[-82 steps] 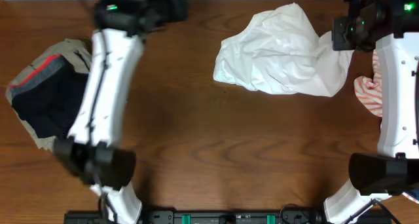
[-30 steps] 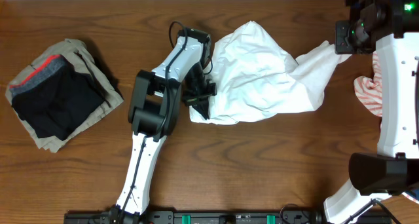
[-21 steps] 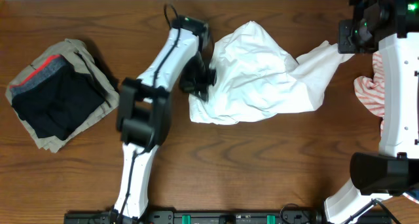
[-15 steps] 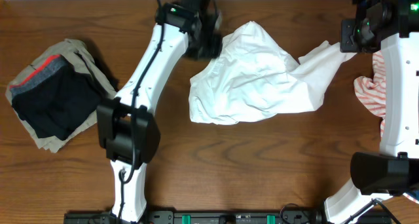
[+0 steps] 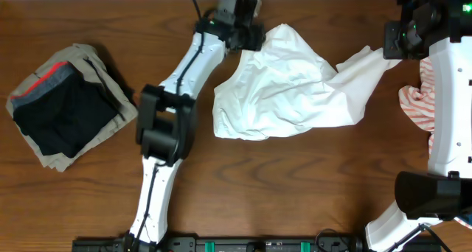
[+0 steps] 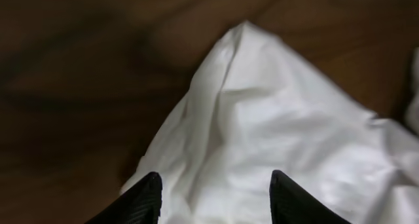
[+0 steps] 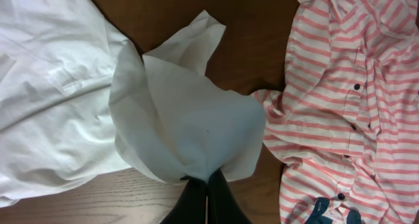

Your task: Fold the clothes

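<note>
A crumpled white garment lies spread across the middle of the table. My left gripper hovers over its far left corner. In the left wrist view the left gripper is open, with only white cloth showing below and between its black fingertips. My right gripper is shut on the garment's right corner and holds it stretched toward the far right. In the right wrist view the right gripper pinches a bunched fold of white cloth.
A folded pile of dark and khaki clothes sits at the left edge. A pink-and-white striped shirt lies crumpled at the right edge, and in the right wrist view this shirt is beside the held corner.
My left gripper let go of the garment's near left edge, swung up to its far left corner and opened. The right gripper kept its grip and barely moved.
</note>
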You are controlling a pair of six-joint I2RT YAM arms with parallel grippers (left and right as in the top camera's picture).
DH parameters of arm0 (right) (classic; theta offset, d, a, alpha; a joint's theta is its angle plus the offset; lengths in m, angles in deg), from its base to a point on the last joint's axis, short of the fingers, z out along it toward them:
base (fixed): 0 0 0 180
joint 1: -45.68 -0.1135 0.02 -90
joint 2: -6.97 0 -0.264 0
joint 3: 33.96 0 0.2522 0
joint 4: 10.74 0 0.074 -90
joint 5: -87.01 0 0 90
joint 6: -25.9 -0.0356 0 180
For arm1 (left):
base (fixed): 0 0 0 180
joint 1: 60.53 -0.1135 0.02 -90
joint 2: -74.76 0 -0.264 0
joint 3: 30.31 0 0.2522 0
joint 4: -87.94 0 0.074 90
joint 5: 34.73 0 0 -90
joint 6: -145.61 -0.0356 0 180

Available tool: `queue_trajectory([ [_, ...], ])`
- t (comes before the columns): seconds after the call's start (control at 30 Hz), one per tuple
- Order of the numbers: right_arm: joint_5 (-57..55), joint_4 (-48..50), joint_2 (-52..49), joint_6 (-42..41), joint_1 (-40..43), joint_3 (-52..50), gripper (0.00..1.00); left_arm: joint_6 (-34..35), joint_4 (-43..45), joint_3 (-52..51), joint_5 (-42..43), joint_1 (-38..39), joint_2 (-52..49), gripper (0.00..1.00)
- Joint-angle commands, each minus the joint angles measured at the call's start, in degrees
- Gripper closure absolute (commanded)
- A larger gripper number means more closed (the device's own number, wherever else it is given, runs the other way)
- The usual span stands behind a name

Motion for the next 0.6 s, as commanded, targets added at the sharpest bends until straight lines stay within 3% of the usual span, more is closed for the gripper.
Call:
queue_trajectory([
  [0.0, -0.6, -0.2, 0.8, 0.2, 0.2, 0.1, 0.99, -0.3, 2.2, -0.3, 3.0, 0.1, -2.4, 0.47],
  [0.57, -0.6, -0.1, 0.8, 0.3, 0.2, 0.1, 0.99, -0.3, 1.0, -0.4, 4.3, 3.7, -4.5, 0.47],
])
